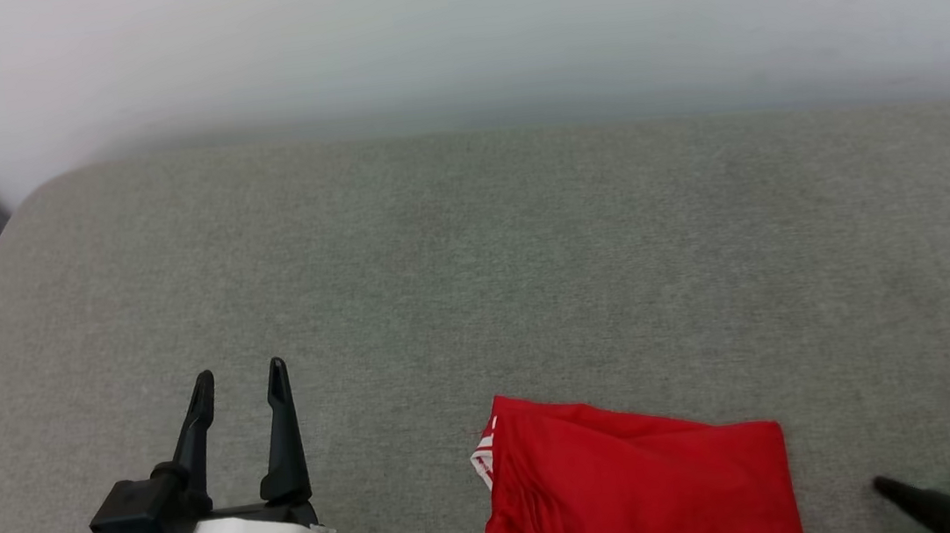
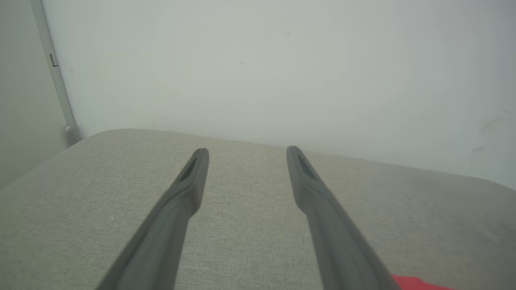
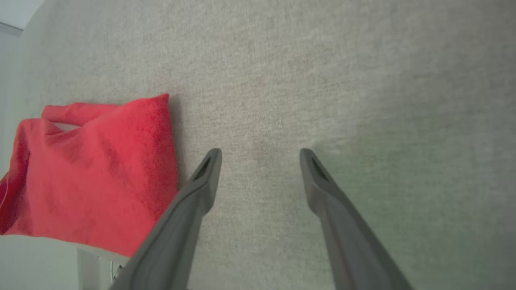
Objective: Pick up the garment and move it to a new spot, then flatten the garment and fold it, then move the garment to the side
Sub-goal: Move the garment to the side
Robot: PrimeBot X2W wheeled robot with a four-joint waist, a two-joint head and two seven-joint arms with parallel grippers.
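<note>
- Head view: got the left gripper (image 1: 240, 371) closest, lower left, fingers spread wide, gripping nothing. Spotted the shirt (image 1: 639, 487) folded into a red block at the cushion (image 1: 526, 252) near edge, well apart from that gripper.
- Left wrist view: same wide fingers over bare cushion, plus a red sliver of shirt bottom right.
- Right wrist view: right gripper (image 3: 260, 151) wide too, empty, moving fast just beside the shirt's edge.
- Could shove the block off that near edge, or undo the fold by pinching only the top layer.
</note>
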